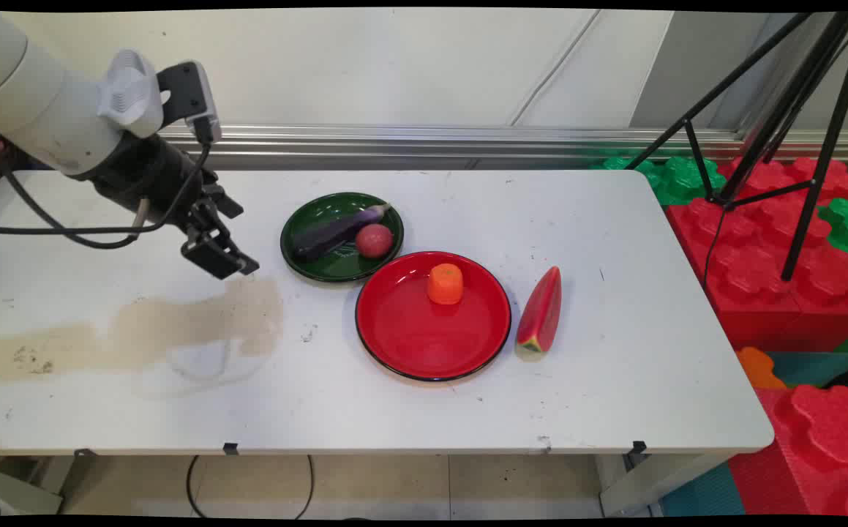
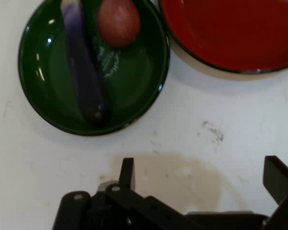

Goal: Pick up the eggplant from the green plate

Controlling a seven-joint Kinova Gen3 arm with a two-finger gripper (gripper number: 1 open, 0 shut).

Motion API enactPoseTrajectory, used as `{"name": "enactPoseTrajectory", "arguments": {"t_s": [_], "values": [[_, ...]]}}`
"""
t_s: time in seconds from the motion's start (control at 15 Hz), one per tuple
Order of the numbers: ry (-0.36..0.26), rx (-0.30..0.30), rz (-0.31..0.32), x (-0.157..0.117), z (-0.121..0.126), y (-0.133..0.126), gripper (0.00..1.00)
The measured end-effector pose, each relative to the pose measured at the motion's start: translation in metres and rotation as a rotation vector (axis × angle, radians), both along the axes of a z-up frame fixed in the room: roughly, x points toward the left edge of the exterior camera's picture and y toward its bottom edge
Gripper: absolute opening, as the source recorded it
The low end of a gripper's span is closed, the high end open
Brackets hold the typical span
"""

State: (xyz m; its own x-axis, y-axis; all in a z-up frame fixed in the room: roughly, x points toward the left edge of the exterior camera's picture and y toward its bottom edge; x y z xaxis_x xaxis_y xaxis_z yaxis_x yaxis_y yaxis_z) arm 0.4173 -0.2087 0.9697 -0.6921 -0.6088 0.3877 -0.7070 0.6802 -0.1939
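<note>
Jaws spread wide, gripping nothing: the gripper (image 1: 220, 258) (image 2: 201, 179) is hanging over bare table (image 1: 409, 410) by a tan stain (image 1: 197, 322). Just beyond it, the green plate (image 1: 299, 252) (image 2: 144, 91) is carrying an eggplant (image 1: 336, 230) (image 2: 84, 81) and what looks like a peach (image 1: 374, 240) (image 2: 118, 21). Further right, the red plate (image 1: 424, 344) (image 2: 230, 33) is holding an orange piece (image 1: 445, 284), a watermelon slice (image 1: 541, 311) lying beside it.

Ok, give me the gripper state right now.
Gripper: open, holding nothing, above bare table beside the green plate.

Glossy green plate (image 2: 43, 103), red plate (image 1: 409, 344) (matt table (image 1: 614, 380)).
</note>
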Motion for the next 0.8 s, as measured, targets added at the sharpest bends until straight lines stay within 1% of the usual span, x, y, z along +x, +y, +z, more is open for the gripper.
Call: {"name": "enactPoseTrajectory", "arguments": {"t_s": [0.33,0.53,0.8], "values": [[0.014,-0.041,0.047,-0.008,0.004,-0.012,1.0],[0.02,-0.082,0.105,-0.013,0.004,-0.035,1.0],[0.01,-0.107,0.162,-0.016,0.0,-0.068,1.0]]}}
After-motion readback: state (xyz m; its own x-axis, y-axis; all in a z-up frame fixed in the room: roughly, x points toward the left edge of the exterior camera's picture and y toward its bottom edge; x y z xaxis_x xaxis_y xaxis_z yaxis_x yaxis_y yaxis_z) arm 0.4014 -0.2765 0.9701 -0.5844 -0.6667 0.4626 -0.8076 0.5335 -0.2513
